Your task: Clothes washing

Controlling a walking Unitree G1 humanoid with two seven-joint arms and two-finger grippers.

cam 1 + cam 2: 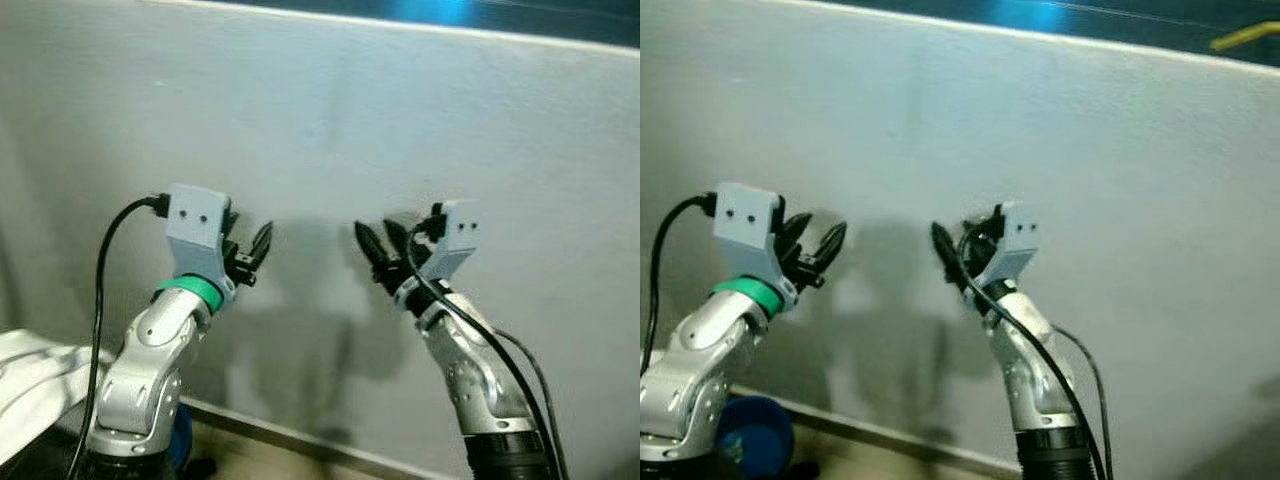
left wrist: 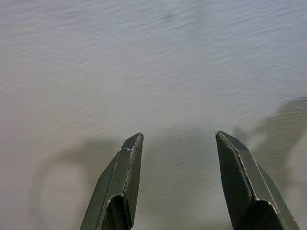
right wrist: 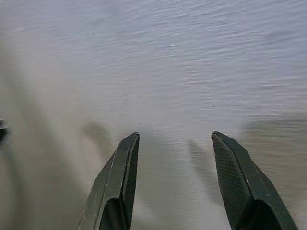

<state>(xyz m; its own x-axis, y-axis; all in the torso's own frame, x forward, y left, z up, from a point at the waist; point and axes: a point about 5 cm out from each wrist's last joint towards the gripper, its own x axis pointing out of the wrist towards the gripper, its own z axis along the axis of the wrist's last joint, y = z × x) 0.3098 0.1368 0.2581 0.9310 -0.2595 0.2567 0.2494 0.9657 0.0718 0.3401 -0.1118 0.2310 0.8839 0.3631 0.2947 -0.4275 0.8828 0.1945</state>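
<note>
Both claws are raised and spread with nothing in them, left claw and right claw close to the wall, so nudge forward and you'll jab it, while the white cloth lies low, well behind the left claw.

right gripper spread, pale wall ahead

Head stereo pair facing pale wall close-up; wrist cams w/ same wall, nearer.

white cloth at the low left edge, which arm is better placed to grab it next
Left, likely. The white cloth lies beside the left arm; the left gripper is open and empty.
</note>
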